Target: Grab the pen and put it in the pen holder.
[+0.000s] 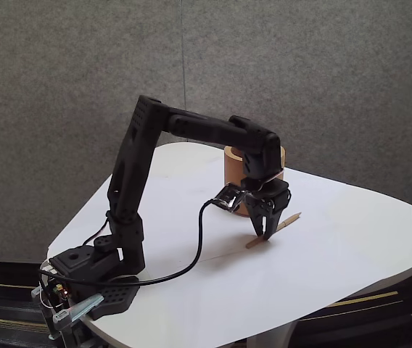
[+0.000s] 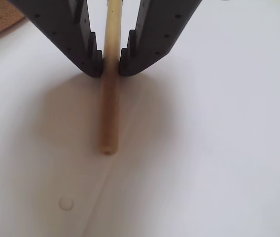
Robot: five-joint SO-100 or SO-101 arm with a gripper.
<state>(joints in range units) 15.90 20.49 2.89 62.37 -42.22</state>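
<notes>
The hand [image 2: 111,66] is closed on the pen [image 2: 109,113], with one dark finger [image 2: 83,39] on each side of it. The pen is a thin, round, light wood stick. In the wrist view it runs straight up and down the picture, and its blunt end points to the bottom. In the fixed view the pen [image 1: 287,221] lies low over the desk [image 1: 351,254] and slants: one end points down and left, the other up and right. I cannot tell if it touches the desk. The desk is white, smooth and round at the corners. The holder [image 1: 231,170] is a thick, round, orange-tan cup that looks like cork. It stands just behind the hand [image 1: 265,233]. The black arm [image 1: 191,130] bends over from the left.
</notes>
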